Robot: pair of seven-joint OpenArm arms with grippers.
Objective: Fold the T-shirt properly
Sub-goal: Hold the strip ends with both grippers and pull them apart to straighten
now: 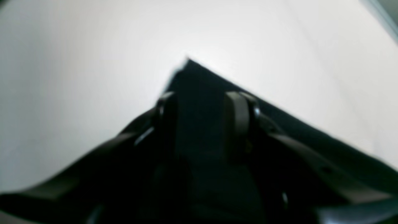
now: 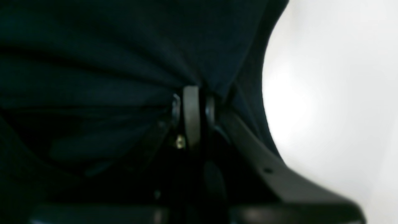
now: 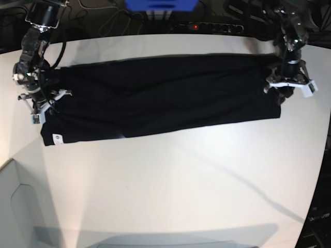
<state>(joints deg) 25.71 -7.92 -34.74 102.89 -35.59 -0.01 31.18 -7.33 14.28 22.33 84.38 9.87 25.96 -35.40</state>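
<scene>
T-shirt (image 3: 160, 98): black, laid out as a long band across the far half of the white tabletop (image 3: 170, 191), running from one arm to the other; soft folds are seen along its length.
Tag (image 3: 57, 138): small and white, seen on the near corner of the cloth at the base view's left end.
Left hand (image 1: 202, 105): positioned over a pointed corner of the black cloth, at the base view's right end; its two fingers (image 1: 236, 118) are set apart with cloth seen between and under them. Whether the cloth is touched cannot be told from the blurred wrist view.
Right hand (image 2: 192, 105): fingers are pressed together on a bunched fold of the T-shirt, at the base view's left end; creases are drawn toward the pinch.
Background: dark cables (image 3: 103, 20) and a blue object (image 3: 160, 5) are seen beyond the far edge.
</scene>
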